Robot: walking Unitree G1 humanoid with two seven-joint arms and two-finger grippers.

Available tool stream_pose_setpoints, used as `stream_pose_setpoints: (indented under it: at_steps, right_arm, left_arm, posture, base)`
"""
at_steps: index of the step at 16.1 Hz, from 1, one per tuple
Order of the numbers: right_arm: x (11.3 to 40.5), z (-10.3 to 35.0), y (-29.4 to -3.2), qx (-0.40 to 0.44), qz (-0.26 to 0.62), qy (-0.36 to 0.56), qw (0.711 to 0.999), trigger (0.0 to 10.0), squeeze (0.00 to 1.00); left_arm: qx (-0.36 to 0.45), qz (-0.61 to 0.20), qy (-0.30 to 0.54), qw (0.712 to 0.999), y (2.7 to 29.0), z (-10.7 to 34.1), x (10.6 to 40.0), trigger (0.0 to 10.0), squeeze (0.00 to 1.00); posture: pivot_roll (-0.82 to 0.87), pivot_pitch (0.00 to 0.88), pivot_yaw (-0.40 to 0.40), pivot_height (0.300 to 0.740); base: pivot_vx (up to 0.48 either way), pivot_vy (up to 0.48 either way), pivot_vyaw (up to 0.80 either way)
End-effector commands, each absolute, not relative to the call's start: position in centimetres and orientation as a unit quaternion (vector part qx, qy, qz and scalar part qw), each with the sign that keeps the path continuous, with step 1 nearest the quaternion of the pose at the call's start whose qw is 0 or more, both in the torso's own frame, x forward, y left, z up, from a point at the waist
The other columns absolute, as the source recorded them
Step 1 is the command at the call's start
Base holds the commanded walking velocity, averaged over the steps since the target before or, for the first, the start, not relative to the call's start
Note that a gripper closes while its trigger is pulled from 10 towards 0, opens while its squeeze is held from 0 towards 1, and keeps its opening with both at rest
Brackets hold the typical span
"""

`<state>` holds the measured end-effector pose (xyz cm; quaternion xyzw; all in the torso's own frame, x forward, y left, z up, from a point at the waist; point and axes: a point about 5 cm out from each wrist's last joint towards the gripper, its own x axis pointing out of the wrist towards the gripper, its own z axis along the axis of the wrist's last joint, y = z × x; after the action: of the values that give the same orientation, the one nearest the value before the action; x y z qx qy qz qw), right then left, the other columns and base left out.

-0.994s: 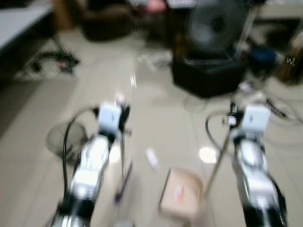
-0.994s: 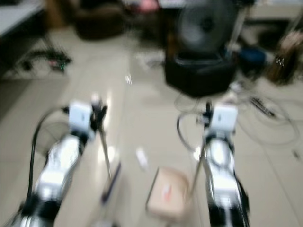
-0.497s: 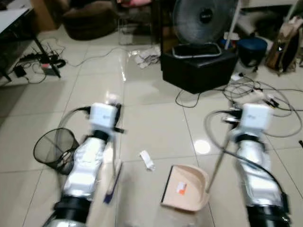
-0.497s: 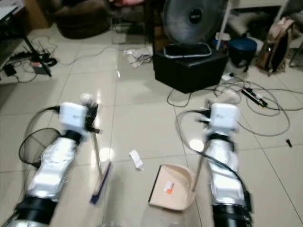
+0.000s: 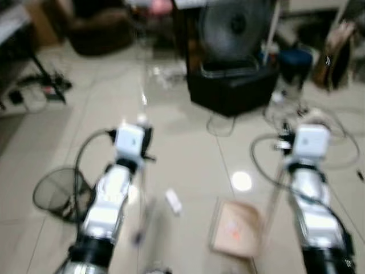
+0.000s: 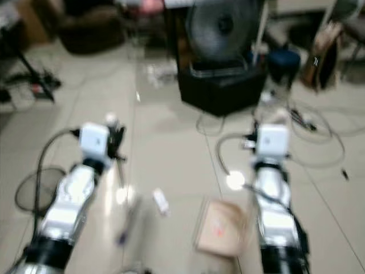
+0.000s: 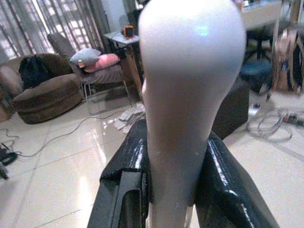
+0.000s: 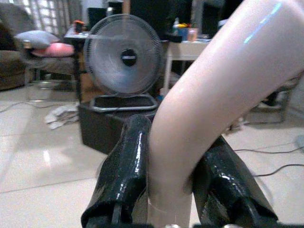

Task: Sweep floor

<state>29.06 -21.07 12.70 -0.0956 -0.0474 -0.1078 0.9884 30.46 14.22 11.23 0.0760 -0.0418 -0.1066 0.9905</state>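
From the head I see my blurred pale tiled floor [image 5: 188, 154] — beige plastic dustpan [image 5: 235, 228] ahead, white paper scrap [image 5: 173, 201] just beside it. Left wrist: my left gripper [image 7: 173, 190] clenches the pale pink broom handle [image 7: 190, 95]. Right wrist: my right gripper [image 8: 173, 190] clamps the curved pink dustpan handle [image 8: 213, 95].

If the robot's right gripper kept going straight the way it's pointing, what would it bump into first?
Probably the black box with the fan on it. The right gripper, shut on the dustpan handle, points that way over bare floor; depth is hard to judge.
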Motion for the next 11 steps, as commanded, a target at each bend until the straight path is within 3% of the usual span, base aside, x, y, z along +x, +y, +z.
stream_pose_setpoints:
  at_steps: [1,4,11]
  right_arm:
    - [29.48,13.58,-20.13,-0.094,-0.096,-0.069,0.988,10.0,0.0]
    - [29.52,13.72,-20.15,-0.093,-0.1,-0.074,0.988,10.0,0.0]
    - [29.38,13.65,-20.42,-0.075,-0.112,-0.08,0.988,10.0,0.0]
  left_arm:
    - [0.091,-0.091,-0.058,0.99,15.33,12.23,30.86,10.0,0.0]
    - [0.09,-0.092,-0.058,0.99,15.22,12.23,30.97,10.0,0.0]
    - [0.089,-0.096,-0.056,0.99,15.11,12.18,31.13,10.0,0.0]
  posture:
    - [-0.01,0.051,0.065,0.74]
    - [-0.01,0.05,0.067,0.74]
    - [-0.01,0.05,0.075,0.74]
  base:
    - [0.315,0.0,0.55]
    - [0.312,0.0,0.8]
    - [0.311,0.0,0.0]
